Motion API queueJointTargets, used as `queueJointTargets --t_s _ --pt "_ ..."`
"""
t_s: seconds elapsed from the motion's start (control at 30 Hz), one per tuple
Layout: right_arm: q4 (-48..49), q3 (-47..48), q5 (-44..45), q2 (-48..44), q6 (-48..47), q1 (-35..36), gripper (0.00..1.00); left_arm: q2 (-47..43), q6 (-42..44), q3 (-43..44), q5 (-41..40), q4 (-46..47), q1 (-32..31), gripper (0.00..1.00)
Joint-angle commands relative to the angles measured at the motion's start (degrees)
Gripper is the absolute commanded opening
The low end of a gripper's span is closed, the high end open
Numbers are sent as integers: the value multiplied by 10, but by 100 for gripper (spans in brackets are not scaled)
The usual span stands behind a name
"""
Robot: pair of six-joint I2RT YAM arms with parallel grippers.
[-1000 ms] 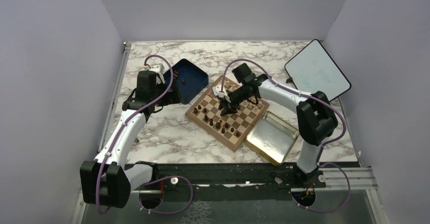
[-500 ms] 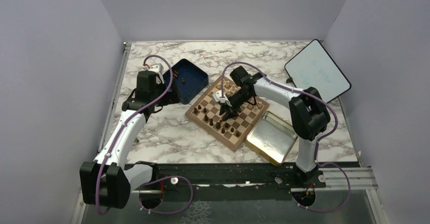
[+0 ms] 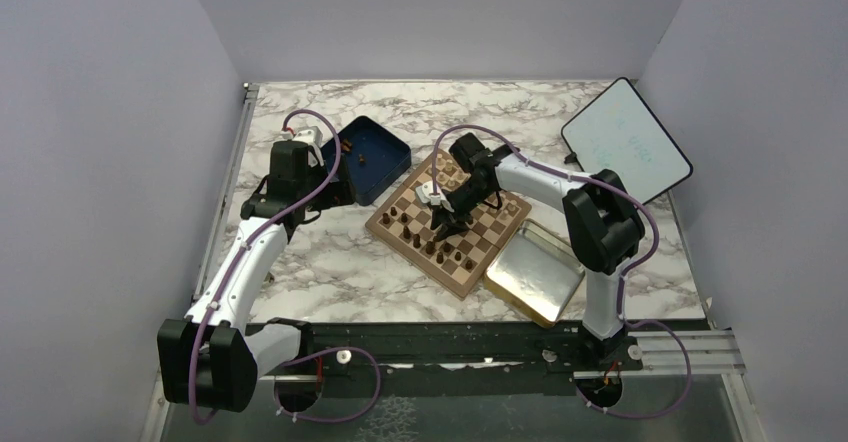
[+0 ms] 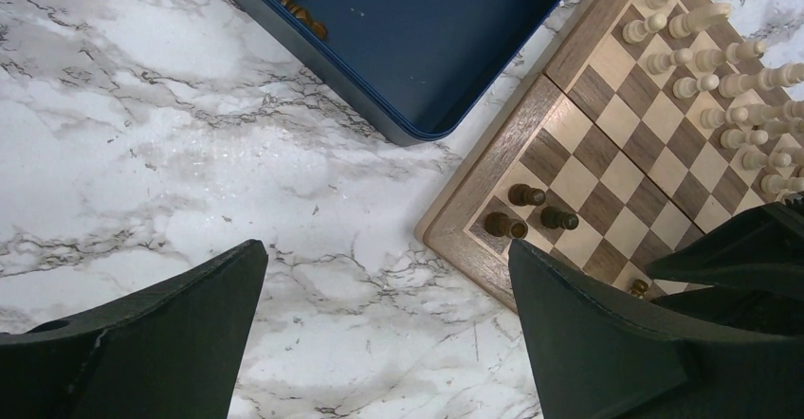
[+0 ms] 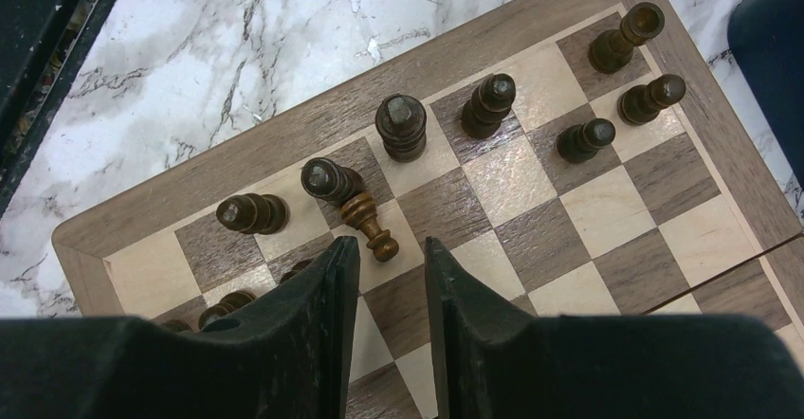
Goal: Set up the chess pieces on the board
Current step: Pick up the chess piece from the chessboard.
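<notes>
Right wrist view: the right tool hangs over the board, jaws narrow with nothing gripped. A tipped piece lies just past its fingertips, and upright chess pieces stand farther ahead. The left tool gapes wide above the tabletop, with a blue box ahead of it and the board's corner ahead to its right.

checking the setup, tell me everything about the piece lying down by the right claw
The fallen piece is a small turned-wood chessman, mid-brown, with a rounded head and ringed stem. It lies on its side on the board, near a standing dark piece, just ahead of the open right claw, not gripped.
</notes>
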Motion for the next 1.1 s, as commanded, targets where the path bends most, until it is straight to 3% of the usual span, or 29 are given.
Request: queueJointTargets --t_s 0.0,1.07 --pt "1 16 6 12 -9 7 37 -12 -3 -5 -13 3 2 99" --pt "-12 17 21 26 -40 11 34 -12 -6 -5 -19 2 2 99"
